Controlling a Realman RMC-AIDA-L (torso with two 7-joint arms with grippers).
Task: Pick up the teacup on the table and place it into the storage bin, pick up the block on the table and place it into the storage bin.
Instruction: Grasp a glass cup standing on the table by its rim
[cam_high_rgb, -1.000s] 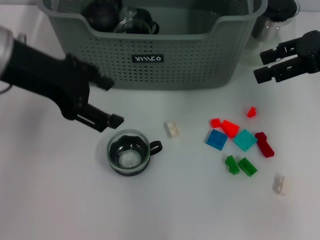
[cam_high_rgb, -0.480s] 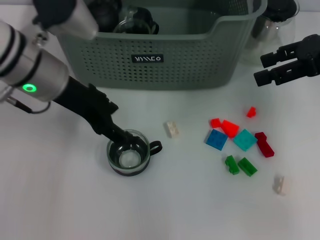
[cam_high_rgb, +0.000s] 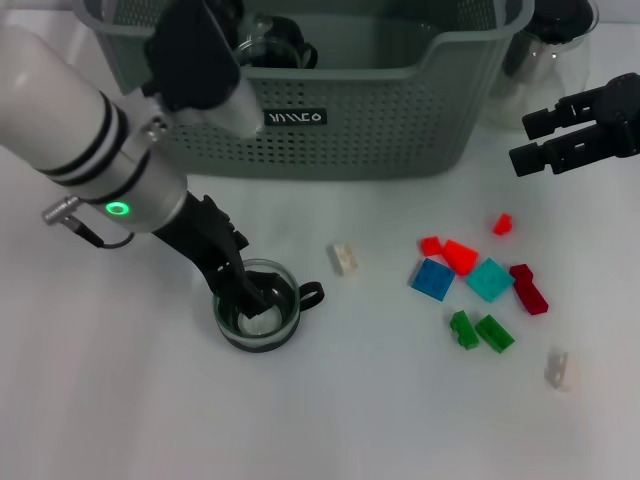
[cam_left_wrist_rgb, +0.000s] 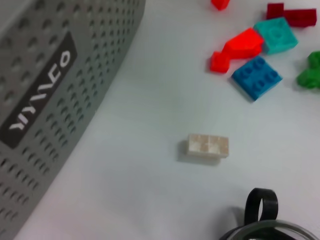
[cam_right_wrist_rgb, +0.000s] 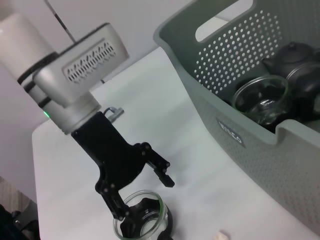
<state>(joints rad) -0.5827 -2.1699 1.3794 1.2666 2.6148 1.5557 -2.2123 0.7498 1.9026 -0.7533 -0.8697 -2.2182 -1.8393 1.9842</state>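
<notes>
Fingers of my left gripper (cam_high_rgb: 252, 296) straddle the rim of the clear glass teacup (cam_high_rgb: 257, 305) on the table, unlifted; right gripper (cam_high_rgb: 540, 140) idles spread, grey-green perforated storage bin (cam_high_rgb: 400, 110) awaiting both items.

Grey-green perforated storage bin (cam_high_rgb: 350, 120), clear black-handled teacup (cam_high_rgb: 258, 305), seemingly off-white block (cam_high_rgb: 344, 258), white table (cam_high_rgb: 130, 400)

The teacup (cam_high_rgb: 258, 305) sits on the table (cam_high_rgb: 120, 400) in front of the storage bin (cam_high_rgb: 310, 110) — scattered blocks (cam_high_rgb: 478, 285) lie to its right, one block (cam_high_rgb: 344, 258) between.
</notes>
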